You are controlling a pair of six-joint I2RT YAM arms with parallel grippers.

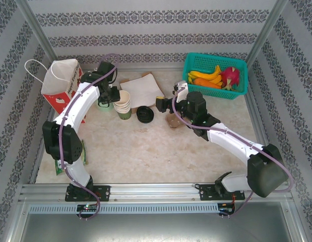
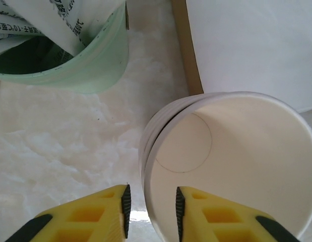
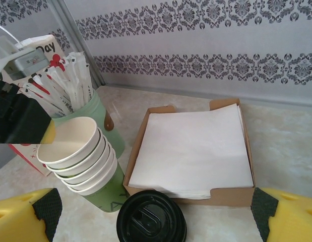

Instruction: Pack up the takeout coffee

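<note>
A white and red paper bag (image 1: 60, 83) is standing well to the left of the left claw (image 2: 152, 206), at the far left of the worktop (image 1: 161, 151). The left claw is hanging over the stacked cups (image 2: 236, 166) with its jaws narrow, straddling the top cup's rim: one yellow finger is sitting outside the wall and the other inside the cream interior. A sliver of light is showing between the outer pad and the wall, and whether the inner pad is touching cannot be told. Ahead and to the left of this claw, a pale green cup of white sticks (image 2: 95, 65) is standing just beside the stack. Ahead and to its right, a brown cardboard tray (image 3: 249, 151) is holding a pile of white napkins (image 3: 191, 146). A low pile of black cup lids is sitting directly below and between the fingers of the right claw (image 3: 154, 206), in front of the tray and just right of the stack. Its round black top lid is facing up. The right claw is standing wide, gripping nothing, with one finger showing on each side of the lid. Well behind and to the right of this claw, a teal basket (image 1: 196, 63) is holding bananas (image 1: 208, 75) and a pink dragon fruit (image 1: 230, 75).
</note>
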